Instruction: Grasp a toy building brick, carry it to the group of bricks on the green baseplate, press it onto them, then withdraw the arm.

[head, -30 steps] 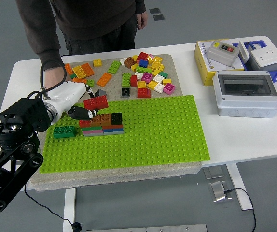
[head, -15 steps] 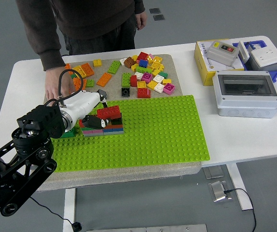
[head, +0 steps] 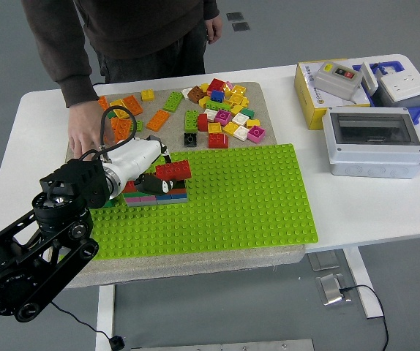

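My left hand [head: 143, 162] holds the red brick [head: 173, 170] with its fingers closed on it. The brick is just above the group of bricks [head: 156, 193], which stands near the far left corner of the green baseplate [head: 225, 197]; I cannot tell if it already touches them. My black left arm [head: 42, 241] comes in from the table's near left corner. A person's hand [head: 84, 135] rests flat at the left edge of the mat, beside the loose bricks [head: 221, 110] along the mat's far edge.
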Controlling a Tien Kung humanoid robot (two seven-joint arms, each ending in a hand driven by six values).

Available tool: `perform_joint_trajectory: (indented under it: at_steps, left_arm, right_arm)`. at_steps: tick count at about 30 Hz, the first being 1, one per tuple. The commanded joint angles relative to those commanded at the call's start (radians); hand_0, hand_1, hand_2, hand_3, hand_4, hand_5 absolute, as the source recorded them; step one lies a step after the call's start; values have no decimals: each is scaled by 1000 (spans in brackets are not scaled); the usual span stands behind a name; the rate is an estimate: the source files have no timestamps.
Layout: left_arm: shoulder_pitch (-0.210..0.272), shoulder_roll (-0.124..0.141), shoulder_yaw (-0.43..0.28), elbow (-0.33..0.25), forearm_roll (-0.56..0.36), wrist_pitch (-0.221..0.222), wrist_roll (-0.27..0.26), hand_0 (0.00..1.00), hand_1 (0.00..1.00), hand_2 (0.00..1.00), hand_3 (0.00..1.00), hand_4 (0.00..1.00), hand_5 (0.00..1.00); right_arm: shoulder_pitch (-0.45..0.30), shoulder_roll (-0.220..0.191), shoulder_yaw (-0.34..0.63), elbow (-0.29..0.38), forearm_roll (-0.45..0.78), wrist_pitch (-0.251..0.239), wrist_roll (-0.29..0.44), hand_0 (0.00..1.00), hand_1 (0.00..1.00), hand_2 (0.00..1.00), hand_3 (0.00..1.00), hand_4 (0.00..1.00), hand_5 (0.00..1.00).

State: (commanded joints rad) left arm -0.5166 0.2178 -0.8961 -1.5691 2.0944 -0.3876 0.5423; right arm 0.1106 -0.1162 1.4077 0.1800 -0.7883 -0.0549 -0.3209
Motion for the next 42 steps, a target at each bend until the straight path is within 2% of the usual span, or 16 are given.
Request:
perform_joint_trajectory:
  at_steps: [11,28,34,42]
  left_arm:
    - [-12,-4,4,18,12,12,-11,955,899,865,566,646,375]
    - [-54,69,76,24,5,14,-25,956,903,870,572,635,353]
    - [-58,76,85,27,-2,17,-30,956,904,871,573,635,349]
    - [-58,73,90,36,0,24,-35,956,904,873,573,634,348]
  right_arm:
    - [3,3,1,0,1,3,1,629,596,679,776,645,998]
    - [8,8,-11,0,17,5,2,630,597,682,776,643,998]
    - [9,8,-13,0,19,4,1,630,598,683,775,643,998]
    - [10,10,-16,0,22,6,1,630,597,683,776,643,998]
